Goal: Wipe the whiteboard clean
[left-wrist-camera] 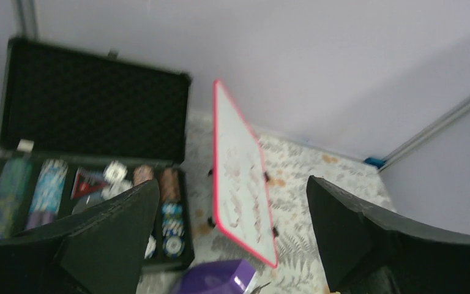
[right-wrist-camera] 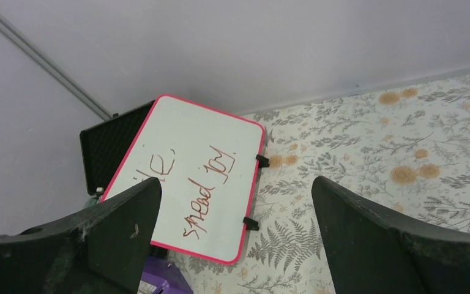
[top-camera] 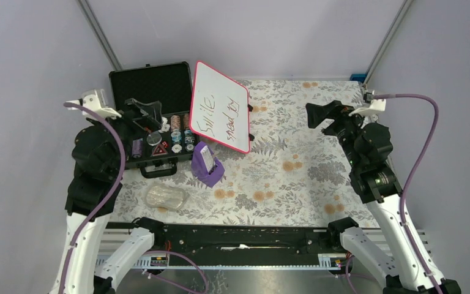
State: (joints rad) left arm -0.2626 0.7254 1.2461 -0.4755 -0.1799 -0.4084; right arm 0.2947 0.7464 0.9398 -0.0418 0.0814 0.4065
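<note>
The whiteboard (top-camera: pixel 220 107) with a red-pink rim stands tilted beside the open black case, with dark handwriting on its face. It shows in the left wrist view (left-wrist-camera: pixel 245 184) and the right wrist view (right-wrist-camera: pixel 196 177). My left gripper (top-camera: pixel 142 113) is open and empty, raised over the case left of the board. My right gripper (top-camera: pixel 319 114) is open and empty, raised above the table to the right of the board. A purple eraser (top-camera: pixel 208 163) lies on the table just in front of the board's near edge.
An open black foam-lined case (top-camera: pixel 153 116) holds poker chips and cards at the back left. A clear plastic bag (top-camera: pixel 166 197) lies near the front left. The floral tablecloth (top-camera: pixel 306 165) covers the table. Grey walls stand around.
</note>
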